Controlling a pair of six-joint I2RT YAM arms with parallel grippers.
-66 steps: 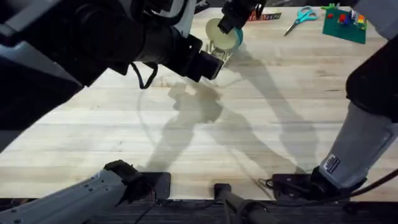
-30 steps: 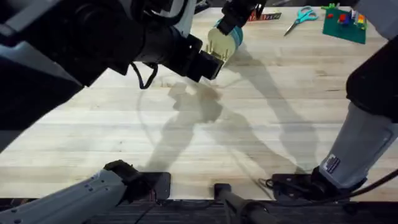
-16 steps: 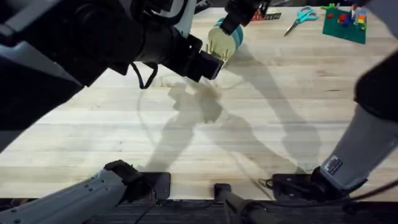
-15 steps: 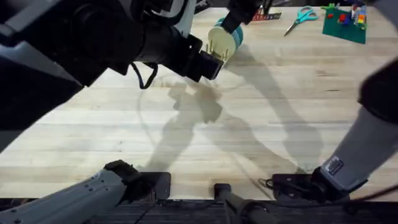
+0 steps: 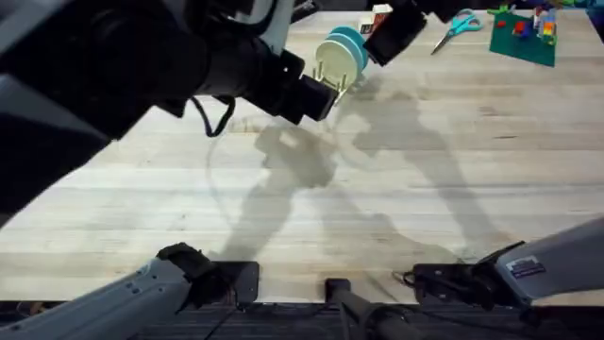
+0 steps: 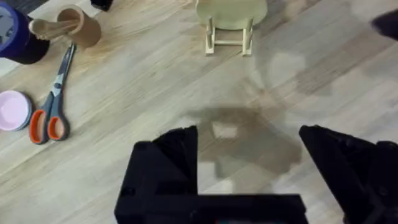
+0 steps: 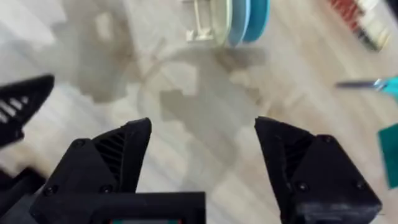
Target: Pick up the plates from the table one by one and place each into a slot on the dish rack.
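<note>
Right wrist view has the right end effector (image 7: 202, 158) spread wide and holding nothing, poised above the bench (image 7: 186, 124) with the dish rack (image 7: 205, 25) farther off. Three plates stand on edge in that rack, side by side: the cream-yellow plate (image 7: 225, 22) and, just beside it, two blue plates (image 7: 249, 22).

From the left wrist, the left end effector (image 6: 249, 162) is likewise released, fingers well apart over bare wood, facing the dish rack (image 6: 230, 31) with the cream-yellow plate (image 6: 231, 11) upright in it. Off to one side lie orange-handled scissors (image 6: 53, 106), a small pink dish (image 6: 13, 109) and a tan cup (image 6: 74, 26) standing upright.

Overhead, the right end effector (image 5: 389, 33) sits just beside the rack (image 5: 330, 74) at the bench's far side, the left arm's dark bulk close on the rack's other side. Teal scissors (image 5: 457, 26) and a green board (image 5: 524, 40) lie at the far right.
</note>
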